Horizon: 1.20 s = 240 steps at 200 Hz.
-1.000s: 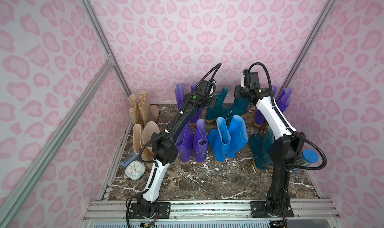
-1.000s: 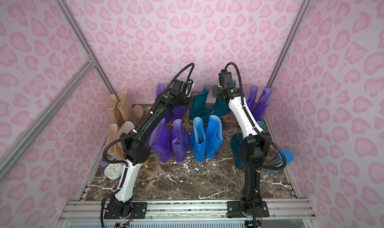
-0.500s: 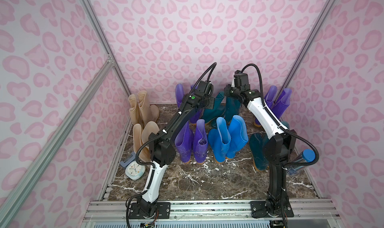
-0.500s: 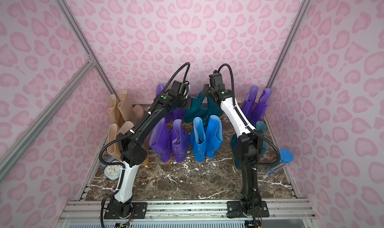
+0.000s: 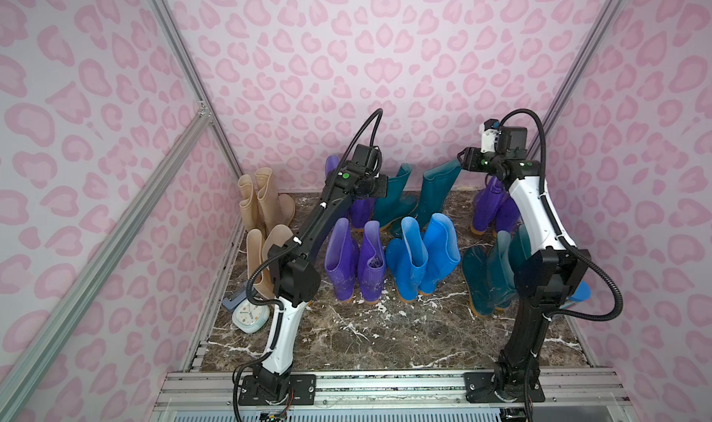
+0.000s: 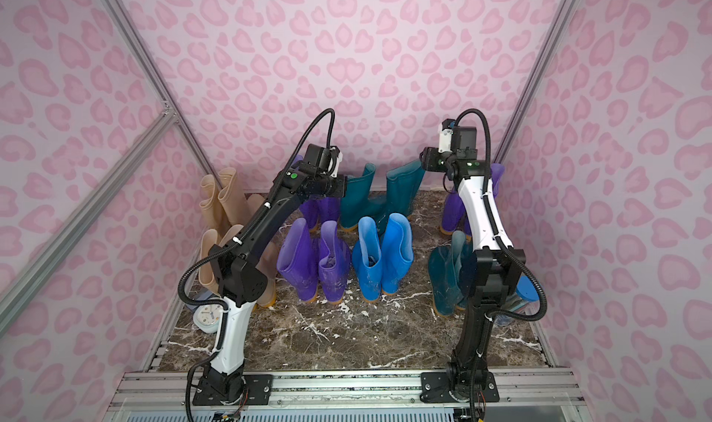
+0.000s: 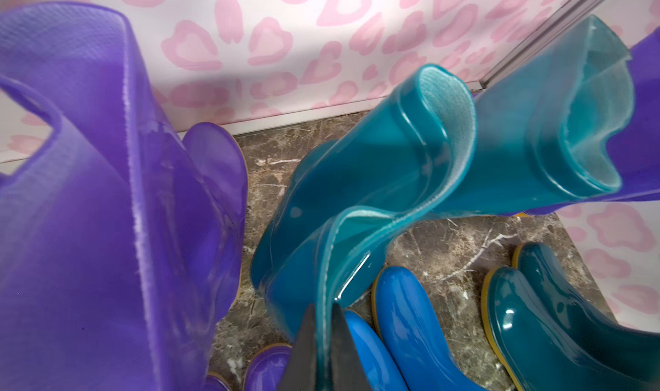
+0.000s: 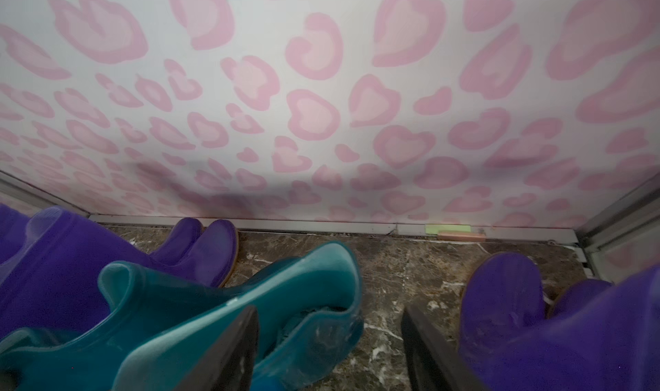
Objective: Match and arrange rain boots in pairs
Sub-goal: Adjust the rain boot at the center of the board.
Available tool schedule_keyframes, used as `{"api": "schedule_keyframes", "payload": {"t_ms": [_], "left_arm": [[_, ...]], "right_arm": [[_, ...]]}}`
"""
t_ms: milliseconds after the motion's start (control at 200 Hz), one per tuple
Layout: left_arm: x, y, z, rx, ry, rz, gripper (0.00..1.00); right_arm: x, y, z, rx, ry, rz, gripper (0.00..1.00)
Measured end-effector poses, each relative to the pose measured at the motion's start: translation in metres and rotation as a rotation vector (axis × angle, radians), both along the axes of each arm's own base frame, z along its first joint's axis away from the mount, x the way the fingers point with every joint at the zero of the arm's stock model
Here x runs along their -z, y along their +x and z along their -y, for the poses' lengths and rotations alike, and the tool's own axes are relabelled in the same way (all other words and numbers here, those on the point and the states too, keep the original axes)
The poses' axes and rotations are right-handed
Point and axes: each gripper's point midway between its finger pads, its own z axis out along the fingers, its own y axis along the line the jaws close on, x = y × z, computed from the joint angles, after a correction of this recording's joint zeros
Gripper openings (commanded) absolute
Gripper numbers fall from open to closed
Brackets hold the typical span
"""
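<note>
Over the marble floor (image 5: 366,335), outstretched left tool (image 7: 323,310) pinches teal boot (image 7: 350,185).

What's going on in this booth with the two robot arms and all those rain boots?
Rain boots are being sorted into pairs on a marble floor. The left gripper is shut on the rim of a teal boot at the back. The right gripper hangs open by the top of the second teal boot beside it, holding nothing. In front, purple boots and blue boots stand as pairs; beige boots stand to one side near a clock.
</note>
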Motion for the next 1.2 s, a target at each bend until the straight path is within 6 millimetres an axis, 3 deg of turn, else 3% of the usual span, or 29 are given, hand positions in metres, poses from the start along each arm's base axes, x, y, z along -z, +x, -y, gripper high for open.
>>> {"api": "schedule_keyframes", "payload": {"t_ms": [95,215,290,410,565,625,865,1045,1200], "left_arm": [[0.001,-0.002,0.001,0.010,-0.005,-0.010,0.02],[0.002,-0.005,0.004,0.022,-0.015,-0.023,0.02],[0.002,-0.005,0.004,0.022,-0.019,-0.026,0.02],[0.003,-0.006,0.005,0.022,-0.028,-0.035,0.02],[0.003,-0.006,0.006,0.025,-0.034,-0.038,0.02],[0.003,-0.006,0.006,0.025,-0.034,-0.038,0.02],[0.003,-0.007,0.007,0.029,-0.036,-0.040,0.02],[0.003,-0.008,0.008,0.030,-0.043,-0.048,0.02],[0.004,-0.008,0.009,0.035,-0.047,-0.051,0.02]], "right_arm": [[-0.007,0.013,0.013,0.002,0.016,0.028,0.69],[0.011,0.028,0.019,0.007,0.028,-0.001,0.61],[0.022,0.034,0.012,-0.007,0.040,-0.021,0.55],[0.027,0.043,-0.002,-0.041,0.055,-0.023,0.54],[0.031,0.046,-0.018,-0.070,0.029,-0.025,0.43],[0.035,0.046,-0.019,-0.064,0.022,-0.034,0.44],[0.054,0.039,-0.008,-0.049,-0.021,-0.103,0.40],[0.062,0.037,-0.013,-0.074,-0.024,-0.120,0.00],[0.055,0.030,-0.017,-0.065,0.021,-0.130,0.00]]}}
